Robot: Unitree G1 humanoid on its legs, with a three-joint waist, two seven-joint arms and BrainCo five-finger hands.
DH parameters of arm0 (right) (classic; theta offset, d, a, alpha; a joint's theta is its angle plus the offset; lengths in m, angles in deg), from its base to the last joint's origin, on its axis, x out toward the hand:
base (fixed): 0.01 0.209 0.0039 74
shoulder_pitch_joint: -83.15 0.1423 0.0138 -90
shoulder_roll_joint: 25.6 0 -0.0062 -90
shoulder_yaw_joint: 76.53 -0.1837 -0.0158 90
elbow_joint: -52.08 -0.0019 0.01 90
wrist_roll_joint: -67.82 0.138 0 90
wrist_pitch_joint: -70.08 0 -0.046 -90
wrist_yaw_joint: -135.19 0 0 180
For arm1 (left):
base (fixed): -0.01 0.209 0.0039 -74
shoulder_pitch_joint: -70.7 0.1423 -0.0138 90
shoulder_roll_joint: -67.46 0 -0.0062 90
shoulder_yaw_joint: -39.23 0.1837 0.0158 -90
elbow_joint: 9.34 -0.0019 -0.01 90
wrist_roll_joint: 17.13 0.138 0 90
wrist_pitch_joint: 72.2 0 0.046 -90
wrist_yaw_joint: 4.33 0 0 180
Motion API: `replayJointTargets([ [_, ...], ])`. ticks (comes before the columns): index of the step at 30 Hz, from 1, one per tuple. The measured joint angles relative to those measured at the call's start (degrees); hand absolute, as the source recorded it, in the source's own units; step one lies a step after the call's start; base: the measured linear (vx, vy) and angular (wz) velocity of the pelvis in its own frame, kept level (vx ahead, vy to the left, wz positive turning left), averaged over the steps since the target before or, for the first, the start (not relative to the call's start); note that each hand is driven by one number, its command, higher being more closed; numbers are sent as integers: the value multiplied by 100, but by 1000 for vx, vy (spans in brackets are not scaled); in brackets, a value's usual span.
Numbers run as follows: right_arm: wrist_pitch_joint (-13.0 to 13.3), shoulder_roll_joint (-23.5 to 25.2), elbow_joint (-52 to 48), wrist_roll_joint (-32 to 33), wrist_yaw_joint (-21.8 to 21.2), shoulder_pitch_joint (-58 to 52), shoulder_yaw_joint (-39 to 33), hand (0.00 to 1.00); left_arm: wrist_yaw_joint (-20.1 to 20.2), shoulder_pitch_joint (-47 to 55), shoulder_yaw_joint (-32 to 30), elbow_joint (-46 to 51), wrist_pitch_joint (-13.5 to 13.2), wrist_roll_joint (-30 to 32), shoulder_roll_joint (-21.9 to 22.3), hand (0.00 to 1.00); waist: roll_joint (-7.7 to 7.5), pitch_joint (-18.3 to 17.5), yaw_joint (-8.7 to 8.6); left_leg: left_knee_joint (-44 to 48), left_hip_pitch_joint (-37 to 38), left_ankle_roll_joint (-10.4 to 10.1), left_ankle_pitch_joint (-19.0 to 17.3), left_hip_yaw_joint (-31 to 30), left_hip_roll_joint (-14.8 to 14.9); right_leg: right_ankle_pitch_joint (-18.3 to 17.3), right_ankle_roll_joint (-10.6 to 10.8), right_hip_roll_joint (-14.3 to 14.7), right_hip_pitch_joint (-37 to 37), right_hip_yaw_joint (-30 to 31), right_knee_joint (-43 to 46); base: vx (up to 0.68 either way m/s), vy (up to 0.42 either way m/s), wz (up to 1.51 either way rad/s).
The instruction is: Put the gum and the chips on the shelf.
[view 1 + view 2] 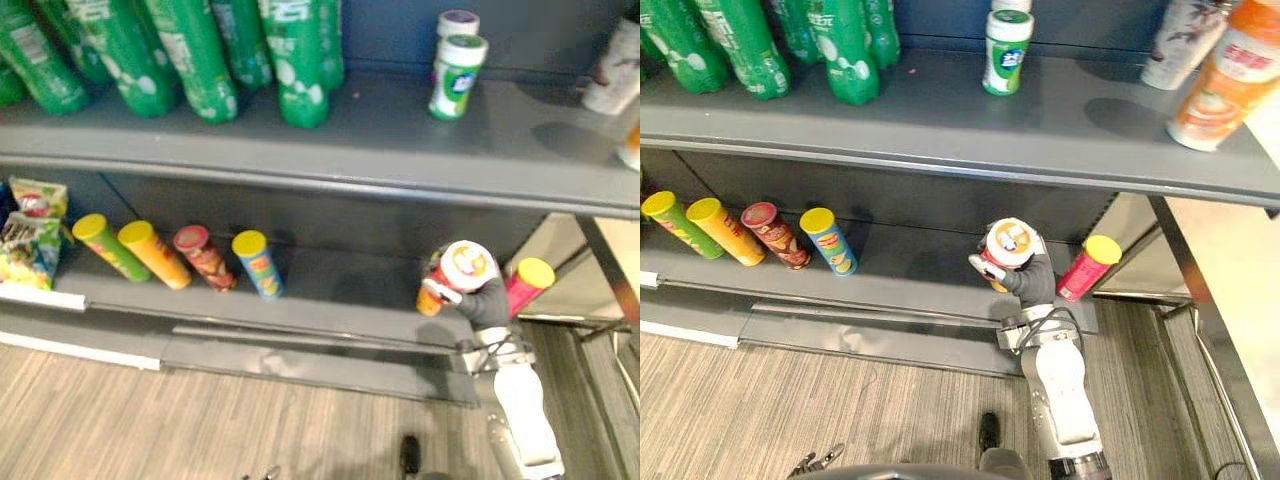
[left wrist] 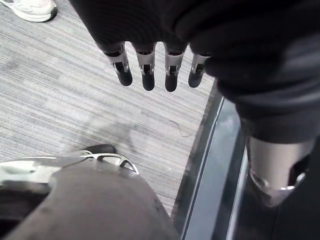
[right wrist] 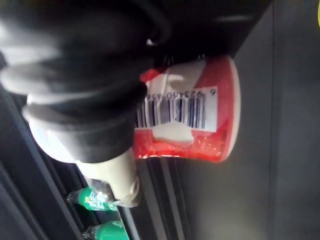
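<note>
R hand (image 1: 1030, 278) round gum bottle (image 1: 1010, 243), prob. just above lower shelf (image 1: 910, 270)

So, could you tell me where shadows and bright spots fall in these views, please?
Right eye view: an oval shadow lies on the upper shelf beside the orange bottle, and the lower shelf sits in shade beneath it. Right wrist view: the gum bottle in the right hand is bright against dark surroundings. Left wrist view: the floor past the open left hand is well lit.
</note>
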Motion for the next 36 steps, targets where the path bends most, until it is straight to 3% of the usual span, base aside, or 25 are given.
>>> replayJointTargets([
  [2, -12, -40, -13, 32, 0, 104, 35, 100, 5, -22, -2, -64, 0, 2, -11, 0, -9, -6, 0, -52, 0, 90, -10, 116, 12, 110, -32, 56, -72, 121, -41, -175, -63, -29],
  [6, -146, -303, -240, 157, -43, 162, 171, 100, -1, -64, -7, -158, 3, 25, -19, 0, -15, -3, 4, -51, 84, 131, 11, 262, 12, 150, -31, 81, -64, 290, -44, -139, -56, -22],
  [14, -153, -512, -709, 318, -91, 534, 152, 100, 5, -80, 128, -204, 38, 41, -126, 0, -110, -28, -7, -148, 113, 156, 101, 432, -11, 225, -79, 89, -146, 379, -44, -78, -36, -11],
  [26, -312, -774, -672, 564, 213, 1949, 188, 100, -3, -89, 343, -202, 165, 66, -185, 0, -210, -56, 26, -173, 315, 172, 115, 593, -9, 312, -56, 138, -39, 518, -47, -20, 2, -7],
  [36, -649, -1063, 978, 649, 722, 3772, 289, 100, -9, -123, 445, -193, 283, 239, -221, 0, -247, -55, 201, -238, 372, 179, 149, 449, -2, 311, -56, 135, 56, 377, -52, -35, 1, 6],
])
